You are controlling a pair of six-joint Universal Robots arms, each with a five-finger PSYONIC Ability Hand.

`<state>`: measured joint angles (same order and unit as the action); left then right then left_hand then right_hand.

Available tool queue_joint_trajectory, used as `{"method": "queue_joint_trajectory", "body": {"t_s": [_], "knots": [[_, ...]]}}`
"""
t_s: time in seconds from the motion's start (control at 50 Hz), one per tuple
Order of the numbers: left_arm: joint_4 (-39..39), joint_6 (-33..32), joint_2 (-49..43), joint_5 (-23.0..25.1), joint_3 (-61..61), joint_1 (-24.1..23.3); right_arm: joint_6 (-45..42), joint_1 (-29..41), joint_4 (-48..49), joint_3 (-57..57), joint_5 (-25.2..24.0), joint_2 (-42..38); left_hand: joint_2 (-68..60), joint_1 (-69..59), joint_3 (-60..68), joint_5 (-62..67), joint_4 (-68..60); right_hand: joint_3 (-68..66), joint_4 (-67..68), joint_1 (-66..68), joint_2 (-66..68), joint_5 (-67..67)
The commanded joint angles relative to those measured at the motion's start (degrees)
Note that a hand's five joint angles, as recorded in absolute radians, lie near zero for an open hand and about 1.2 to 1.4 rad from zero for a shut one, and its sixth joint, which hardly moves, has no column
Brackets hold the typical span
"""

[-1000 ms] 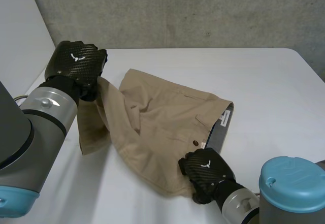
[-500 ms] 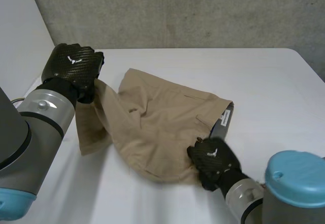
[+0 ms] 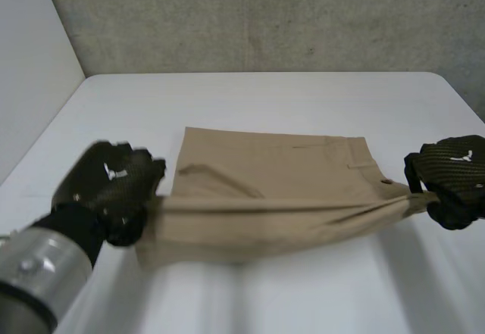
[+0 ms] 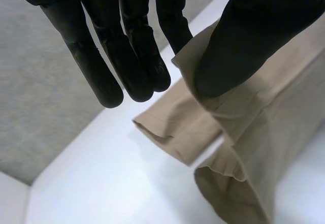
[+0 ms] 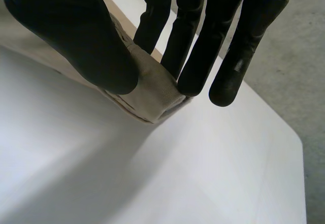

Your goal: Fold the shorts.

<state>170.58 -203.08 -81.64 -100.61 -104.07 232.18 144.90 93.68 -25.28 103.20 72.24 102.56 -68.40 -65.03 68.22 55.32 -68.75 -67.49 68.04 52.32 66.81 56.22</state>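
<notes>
No legible writing; white emblem (image 3: 111, 172) on left hand (image 3: 102, 198), another on right hand (image 3: 453, 182).

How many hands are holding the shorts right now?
2. The left hand pinches the shorts at their leg-hem end; the right hand pinches their waistband end. The cloth is stretched between them.

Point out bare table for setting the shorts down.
Free: the table beyond the shorts, up to the wall; the near strip in front of them. Crowded: the middle, where left hand and right hand pinch the shorts taut between them.
</notes>
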Motion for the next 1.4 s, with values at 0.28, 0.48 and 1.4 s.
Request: {"method": "queue_joint_trajectory", "body": {"t_s": [0.28, 0.48, 1.4], "knots": [[8.8, 2.16, -21.01, 0.24, 12.48, 4.15, 0.65, 2.19, 6.73, -10.98, -3.08, -23.43, -11.6, -14.97, 11.78, 14.68, -11.25, -12.51, 11.96, 27.68, 13.19, 13.78], [10.12, 0.06, -41.92, -0.02, 33.57, 6.7, 1.61, 8.01, 20.17, -24.7, 4.49, -37.33, -11.6, -14.97, 11.78, 14.68, -11.25, -12.51, 11.96, 27.68, 13.19, 13.78], [35.71, -4.8, -45.49, 4.37, 36.52, 8.03, 15.93, 12.41, 43.68, -26.32, 8.19, -35.35, 57.34, 53.98, -57.17, -54.27, 57.7, 57.49, -58.04, -42.32, -56.81, -56.22]]}}
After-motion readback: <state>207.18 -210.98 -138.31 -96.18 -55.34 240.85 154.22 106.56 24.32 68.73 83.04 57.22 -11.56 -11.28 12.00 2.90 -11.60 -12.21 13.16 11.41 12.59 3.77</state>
